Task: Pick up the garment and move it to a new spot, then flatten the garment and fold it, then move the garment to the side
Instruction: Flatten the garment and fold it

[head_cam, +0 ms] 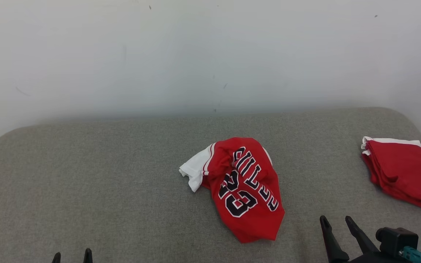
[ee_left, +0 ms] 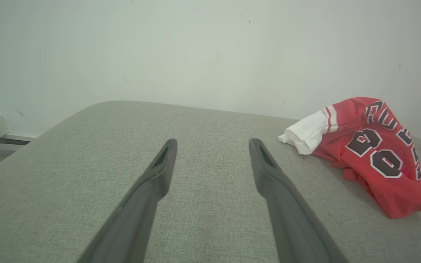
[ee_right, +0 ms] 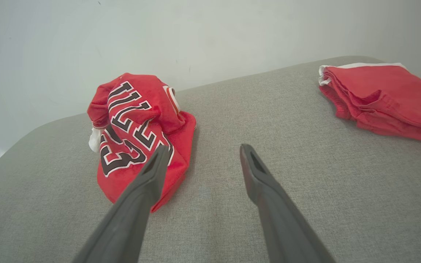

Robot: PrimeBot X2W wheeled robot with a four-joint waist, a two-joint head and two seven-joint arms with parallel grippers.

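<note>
Left claw (head_cam: 72,255) cut off below; garment (head_cam: 241,186) lettering partly crumpled.

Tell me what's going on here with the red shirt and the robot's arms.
Nothing is being handled yet. A crumpled red jersey with a white sleeve and black lettering lies in a heap near the middle of the grey fabric-covered surface. The left gripper and right gripper both hover open and empty at the near edge. The right one is closer to the jersey, and neither touches it. A folded pile of red cloth with white trim sits off to the robot's right.
</note>
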